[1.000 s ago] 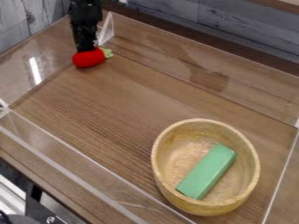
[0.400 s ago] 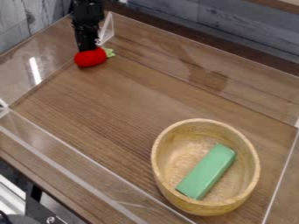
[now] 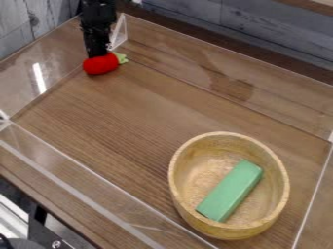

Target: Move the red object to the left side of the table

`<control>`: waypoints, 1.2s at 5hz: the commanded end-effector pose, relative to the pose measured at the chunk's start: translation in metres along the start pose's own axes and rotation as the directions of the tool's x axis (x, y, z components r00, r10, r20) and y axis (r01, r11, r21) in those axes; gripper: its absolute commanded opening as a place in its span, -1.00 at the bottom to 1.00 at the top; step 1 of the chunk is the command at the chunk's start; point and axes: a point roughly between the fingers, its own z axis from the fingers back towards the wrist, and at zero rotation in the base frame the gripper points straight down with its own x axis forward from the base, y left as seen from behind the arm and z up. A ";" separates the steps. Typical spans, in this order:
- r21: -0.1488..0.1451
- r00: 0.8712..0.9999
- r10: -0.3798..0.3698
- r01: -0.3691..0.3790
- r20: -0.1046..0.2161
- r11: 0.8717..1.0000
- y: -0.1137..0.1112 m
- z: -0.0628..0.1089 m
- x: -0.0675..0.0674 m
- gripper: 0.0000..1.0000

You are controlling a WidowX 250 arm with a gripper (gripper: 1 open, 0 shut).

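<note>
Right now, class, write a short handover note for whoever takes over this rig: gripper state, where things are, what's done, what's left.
Gripper: black, pointing down at the table's far-left corner, shut, directly above the small round red object; contact not clear.
Red object: resting on the brown wood-grain table, left side.
Green rectangular block: inside the round wooden bowl, near right.
Done: red object looks placed on the left.
Left: confirm release, retract the arm.

A grey plank wall (image 3: 247, 21) runs behind the scene. Low clear acrylic walls (image 3: 78, 180) catch soft light glare
</note>
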 end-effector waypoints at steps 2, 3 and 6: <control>-0.043 0.999 -0.041 0.041 -0.010 0.998 -0.017 -0.012 0.015 -1.00; -0.049 0.999 -0.049 0.049 -0.011 0.998 -0.020 -0.012 0.017 -1.00; -0.065 0.998 -0.064 0.063 -0.013 0.996 -0.028 -0.012 0.024 -1.00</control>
